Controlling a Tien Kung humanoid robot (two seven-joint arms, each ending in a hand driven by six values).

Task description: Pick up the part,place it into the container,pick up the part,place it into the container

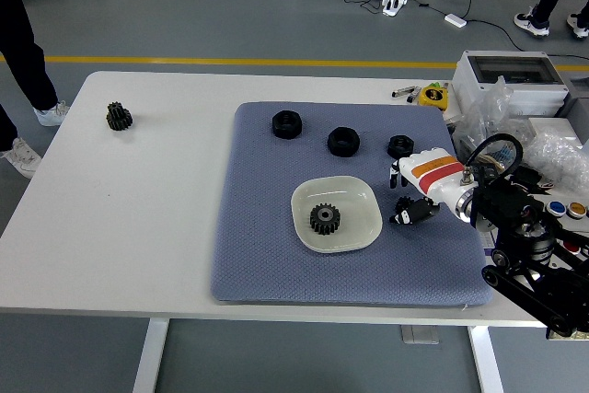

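A white dish (pixel 366 202) sits on the blue-grey mat (pixel 267 255) and holds a black gear (pixel 324 219). My right hand (pixel 406 192), white-backed with an orange stripe, reaches in from the right, just right of the dish. Its fingers stand open over a small black part (pixel 404 202), which stays low at the mat's surface. Two black nuts (pixel 286 123) (pixel 342 141) and a smaller black part (pixel 399 145) lie on the far half of the mat. Another black gear (pixel 118 116) lies on the bare table at the far left.
A grey box (pixel 508 75) and plastic bags (pixel 552 149) crowd the table's right end behind my arm. Small tools (pixel 419 94) lie past the mat's far right corner. A person's legs (pixel 23 52) stand at the far left.
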